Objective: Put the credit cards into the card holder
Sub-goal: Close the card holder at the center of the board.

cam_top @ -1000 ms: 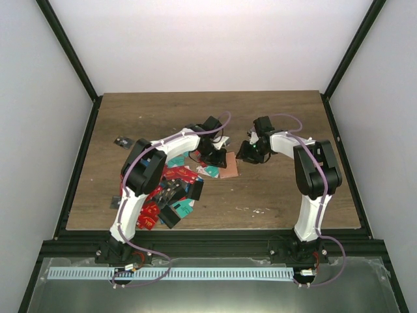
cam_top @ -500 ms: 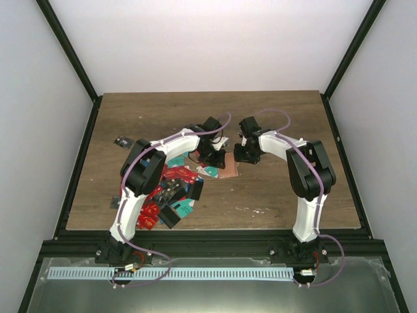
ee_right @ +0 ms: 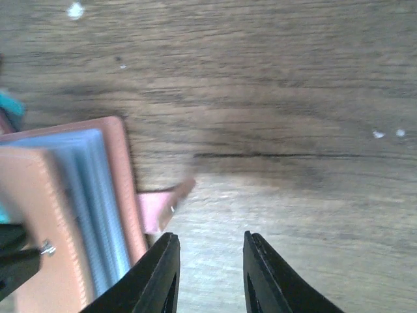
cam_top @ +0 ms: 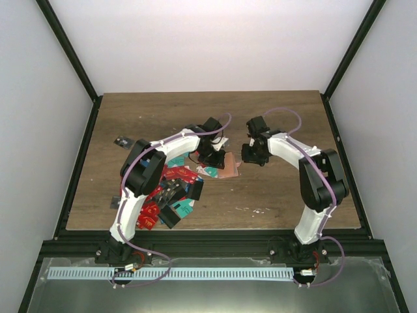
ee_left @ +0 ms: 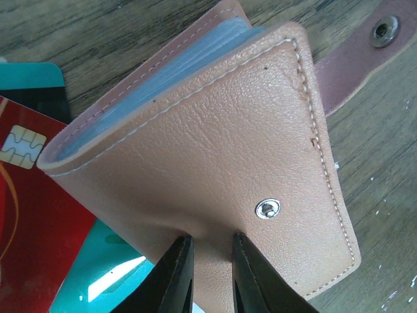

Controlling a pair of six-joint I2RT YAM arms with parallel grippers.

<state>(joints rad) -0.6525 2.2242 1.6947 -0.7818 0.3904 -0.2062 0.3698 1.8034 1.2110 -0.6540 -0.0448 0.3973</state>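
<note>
The salmon-pink card holder [ee_left: 215, 150] lies half open on the wood, with clear sleeves showing between its covers and its snap strap [ee_left: 365, 45] lying out to the side. My left gripper [ee_left: 212, 238] is nearly shut, its fingertips pressing down on the face of its top cover. In the top view the holder [cam_top: 229, 165] sits between both grippers. My right gripper [ee_right: 208, 238] is open and empty, just right of the holder [ee_right: 65, 215] and its strap [ee_right: 159, 205]. Red [ee_left: 26, 215] and teal [ee_left: 98, 274] credit cards lie beside and under the holder.
A heap of red, teal and black cards [cam_top: 172, 192] lies on the table left of the holder, near the left arm. A small dark object [cam_top: 122, 141] lies alone at the far left. Black frame rails border the table.
My right gripper swung left toward the holder, then drew back right a little, its elbow shifting right. My left gripper stayed pressed down on the holder's cover.
</note>
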